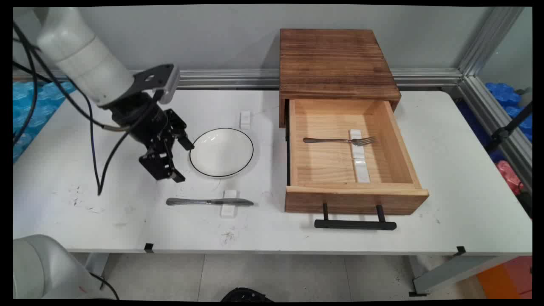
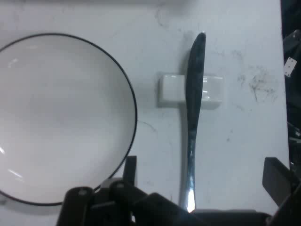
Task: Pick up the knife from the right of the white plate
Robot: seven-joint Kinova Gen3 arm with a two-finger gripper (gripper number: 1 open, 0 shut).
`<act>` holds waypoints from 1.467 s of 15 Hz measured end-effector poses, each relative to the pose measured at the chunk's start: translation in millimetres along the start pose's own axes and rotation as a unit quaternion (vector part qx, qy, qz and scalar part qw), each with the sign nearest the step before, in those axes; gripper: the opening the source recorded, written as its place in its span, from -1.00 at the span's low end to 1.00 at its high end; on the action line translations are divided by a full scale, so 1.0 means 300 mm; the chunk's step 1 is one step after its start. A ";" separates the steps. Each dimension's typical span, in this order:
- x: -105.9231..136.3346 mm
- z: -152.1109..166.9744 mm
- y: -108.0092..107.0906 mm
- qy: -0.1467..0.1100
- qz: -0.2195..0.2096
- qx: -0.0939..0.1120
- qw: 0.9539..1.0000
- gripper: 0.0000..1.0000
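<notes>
The black two-finger gripper [image 1: 182, 161], jaws apart and empty, hovers beside one black-rimmed white round plate [image 1: 221, 152]; its linkage hides the handle end of one silver metal knife [image 2: 193, 117].

White tabletop [image 1: 467, 170] spreading beneath and around the pincer [image 1: 182, 161], marked by dark scuffs. Behind the pincer, a grey wall [image 1: 212, 38] with an aluminium rail [image 1: 229, 78] along its base. Below the tabletop's near edge, pale floor tiles [image 1: 272, 276].

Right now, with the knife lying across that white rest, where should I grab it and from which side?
Probably the handle, from straight above, fingers across its narrow width. The knife lies with its blade propped on the white rest, so the handle is likely lifted slightly off the table. The gripper is open, close to that end.
</notes>
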 end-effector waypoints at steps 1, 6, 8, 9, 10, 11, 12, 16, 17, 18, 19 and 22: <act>-0.016 0.025 0.009 0.001 0.000 0.001 1.000 1.00; -0.074 0.154 0.045 0.006 0.001 0.006 1.000 1.00; -0.084 0.207 0.053 0.009 -0.001 0.010 1.000 1.00; -0.087 0.229 0.056 0.011 -0.002 0.011 1.000 1.00; -0.090 0.253 0.061 0.012 -0.002 0.012 1.000 1.00; -0.092 0.277 0.065 0.014 -0.003 0.012 1.000 1.00; -0.093 0.299 0.069 0.015 -0.002 0.012 1.000 1.00; -0.097 0.365 0.077 0.019 -0.001 0.013 1.000 1.00; -0.100 0.379 0.077 0.019 -0.001 0.013 1.000 1.00; -0.102 0.391 0.078 0.019 0.000 0.013 1.000 1.00; -0.104 0.400 0.079 0.019 0.001 0.013 1.000 1.00; -0.111 0.422 0.079 0.019 0.003 0.011 1.000 1.00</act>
